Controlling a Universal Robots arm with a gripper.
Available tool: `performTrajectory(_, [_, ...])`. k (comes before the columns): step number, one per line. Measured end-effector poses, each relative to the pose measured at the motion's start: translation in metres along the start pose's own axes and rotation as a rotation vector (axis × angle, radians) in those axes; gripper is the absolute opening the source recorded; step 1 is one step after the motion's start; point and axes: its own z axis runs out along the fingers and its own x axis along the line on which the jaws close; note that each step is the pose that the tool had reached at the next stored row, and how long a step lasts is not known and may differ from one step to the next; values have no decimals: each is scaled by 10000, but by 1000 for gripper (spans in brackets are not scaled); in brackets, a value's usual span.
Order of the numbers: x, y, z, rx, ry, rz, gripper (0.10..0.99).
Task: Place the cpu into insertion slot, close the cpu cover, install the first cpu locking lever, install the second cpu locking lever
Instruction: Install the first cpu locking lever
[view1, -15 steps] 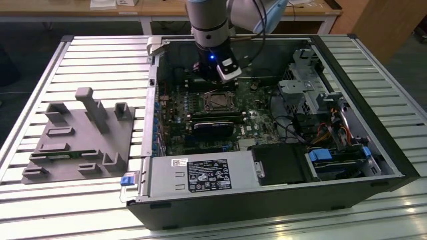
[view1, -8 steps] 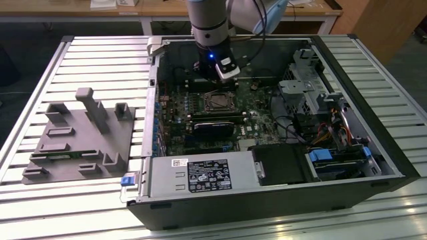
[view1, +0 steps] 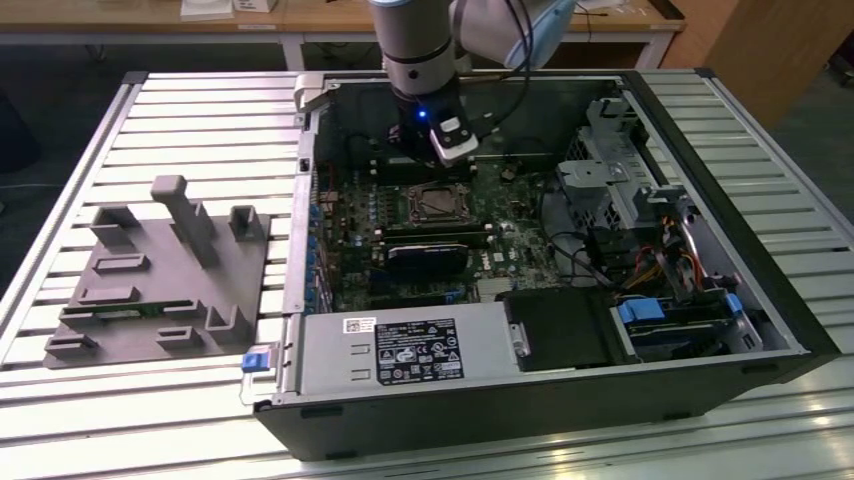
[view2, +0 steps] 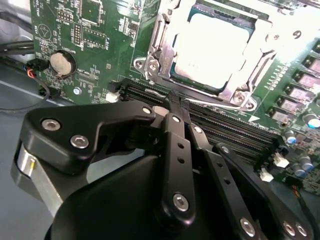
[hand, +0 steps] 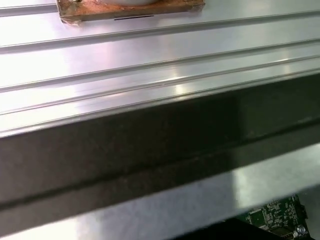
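Observation:
In the second wrist view the cpu (view2: 210, 45) lies flat in the insertion slot (view2: 184, 80) on the green board, its pale metal top glaring. The silver cpu cover (view2: 155, 50) lies down around it, framing the chip. My gripper (view2: 172, 100) hangs just off the socket's edge, over the long black memory slots; its black fingers (view2: 176, 145) meet at the tips with nothing between them. In the exterior view the gripper (view1: 451, 155) sits inside the open computer case, just behind the insertion slot (view1: 438, 204).
The case (view1: 534, 420) lies open on a slatted aluminium table (view1: 200, 110). A grey fixture block (view1: 160, 275) stands at the exterior view's left. Drive bays and cables (view1: 654, 250) fill the case's right side. A round coin battery (view2: 62, 62) sits on the board.

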Motion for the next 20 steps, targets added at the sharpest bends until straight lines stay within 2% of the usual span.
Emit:
performTrajectory(2, [7,-3,8,-15,-79,7,106])
performTrajectory(6, [27,-7,14,-3,-152,135,106])
performTrajectory(11, [31,-6,28,137,-281,841,106])
performTrajectory(15, [39,14,37,196,-337,1140,106])
performTrajectory(20, [53,49,47,219,-357,1257,106])
